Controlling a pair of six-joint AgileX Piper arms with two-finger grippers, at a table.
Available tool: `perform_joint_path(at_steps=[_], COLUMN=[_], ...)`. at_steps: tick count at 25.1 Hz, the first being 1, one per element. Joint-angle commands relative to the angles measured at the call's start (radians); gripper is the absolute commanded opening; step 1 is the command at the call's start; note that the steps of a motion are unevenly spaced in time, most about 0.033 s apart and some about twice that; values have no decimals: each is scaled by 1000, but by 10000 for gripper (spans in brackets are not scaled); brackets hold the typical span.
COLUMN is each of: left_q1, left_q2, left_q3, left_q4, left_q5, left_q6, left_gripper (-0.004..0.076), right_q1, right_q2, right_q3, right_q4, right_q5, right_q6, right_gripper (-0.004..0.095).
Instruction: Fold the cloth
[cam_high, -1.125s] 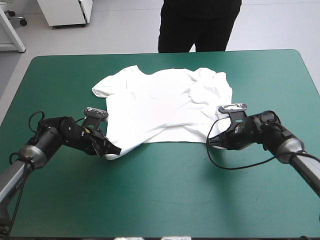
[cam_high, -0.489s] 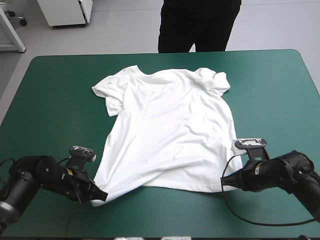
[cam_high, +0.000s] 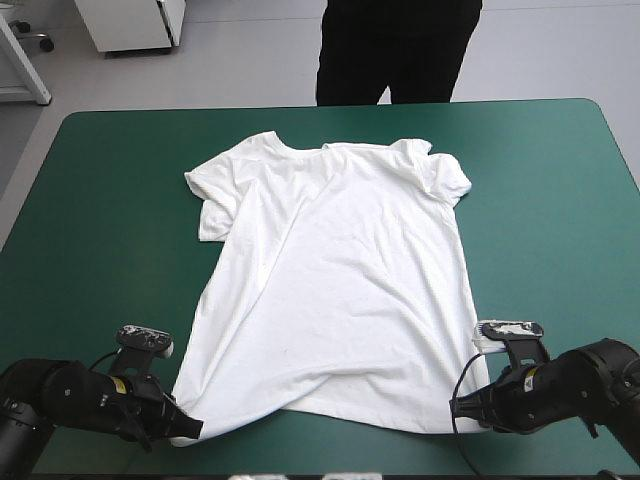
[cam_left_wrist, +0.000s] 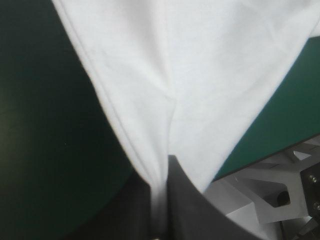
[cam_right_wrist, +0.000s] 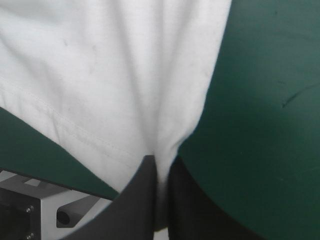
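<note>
The white T-shirt (cam_high: 335, 270) lies stretched out almost flat along the teal-green table, collar toward the far edge, hem toward the near edge. My left gripper (cam_high: 188, 428) is shut on the hem's near-left corner, low over the table. My right gripper (cam_high: 458, 408) is shut on the near-right hem corner. In the left wrist view the T-shirt (cam_left_wrist: 190, 85) runs out of my left gripper (cam_left_wrist: 164, 167) in a taut crease. In the right wrist view the T-shirt (cam_right_wrist: 115, 75) fans away from my right gripper (cam_right_wrist: 160, 165), with its stitched hem showing.
Bare teal-green table (cam_high: 110, 180) lies on both sides of the shirt. The near table edge is right beside both grippers. The left sleeve (cam_high: 212, 190) is slightly bunched; the right sleeve (cam_high: 448, 178) has a fold.
Both grippers have pulled the hem corners toward the near edge, first from mid-table, then farther. The crumpled shirt has been drawn out long and nearly flat.
</note>
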Motion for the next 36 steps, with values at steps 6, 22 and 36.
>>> perform_joint_path(at_steps=[6,22,36], left_q1=[-1,3,3], left_q2=[-16,54,565], left_q3=[-21,-314,-788], left_q4=[-20,165,214], left_q5=[65,0,13], left_q6=[-27,-120,-116], left_gripper=[-2,580,580], right_q1=[1,1,-37], right_q2=[-14,4,278], right_q3=[-20,-390,-766], right_q4=[45,-248,-394], right_q5=[14,46,65], right_q6=[3,133,137], right_gripper=[-11,541,540])
